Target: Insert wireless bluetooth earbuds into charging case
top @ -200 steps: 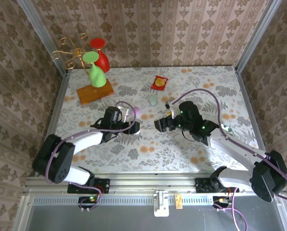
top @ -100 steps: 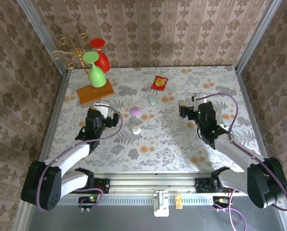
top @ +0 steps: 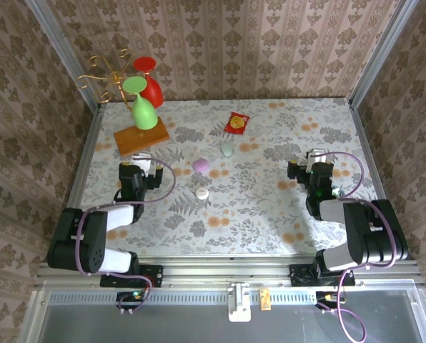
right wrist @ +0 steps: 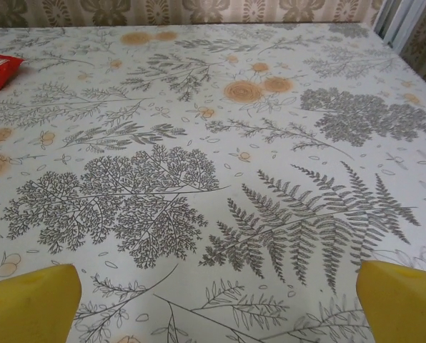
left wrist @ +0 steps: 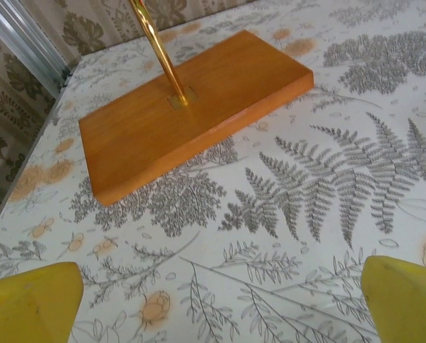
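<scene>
While both arms sit drawn back toward the lower part of the top view, your left gripper (top: pixel 137 170) rests left of centre, its yellow fingers (left wrist: pixel 28 303) spread wide and empty, facing the wooden base (left wrist: pixel 191 114) of the gold rack (top: pixel 106 77). Your right gripper (top: pixel 310 167), at the right of the frame, is likewise spread apart and empty over the floral table (right wrist: pixel 220 179). The task's pieces lie mid-frame between the grippers, each apart from the others: a lilac piece (top: pixel 201 164), a pale green piece (top: pixel 227 148) up and right of it, and a white piece (top: pixel 201 193) below it. You cannot tell bud from case at this size. The red-and-yellow packet (top: pixel 237 122) lies above them.
</scene>
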